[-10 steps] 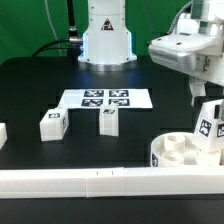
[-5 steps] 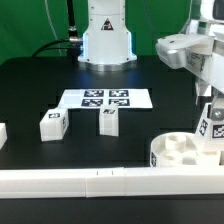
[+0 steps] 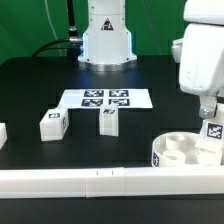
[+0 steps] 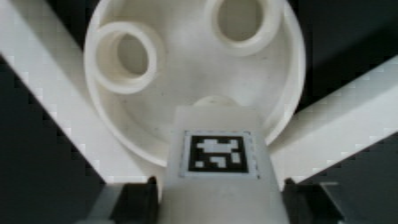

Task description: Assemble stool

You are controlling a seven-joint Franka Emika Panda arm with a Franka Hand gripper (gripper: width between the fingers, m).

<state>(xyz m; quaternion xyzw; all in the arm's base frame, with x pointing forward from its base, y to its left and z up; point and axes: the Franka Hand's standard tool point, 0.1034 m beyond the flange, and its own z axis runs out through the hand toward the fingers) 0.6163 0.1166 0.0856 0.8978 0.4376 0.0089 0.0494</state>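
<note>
The round white seat (image 3: 178,150) lies with its sockets up at the exterior view's right, against the front rail. It fills the wrist view (image 4: 187,60), where two round sockets show. My gripper (image 3: 211,116) is shut on a white block leg (image 3: 213,135) with a square tag and holds it upright over the seat's right side. In the wrist view the leg (image 4: 217,150) sits between my fingers (image 4: 128,205), its tag facing the camera. Two more tagged legs (image 3: 52,124) (image 3: 108,120) lie on the black table left of centre.
The marker board (image 3: 105,98) lies flat behind the loose legs. A long white rail (image 3: 100,180) runs along the front edge. Another white part (image 3: 2,133) shows at the left edge. The robot base (image 3: 106,40) stands at the back.
My gripper has turned a good way with the leg, keeping it at the same height over the seat's right side. The loose legs have not moved.
</note>
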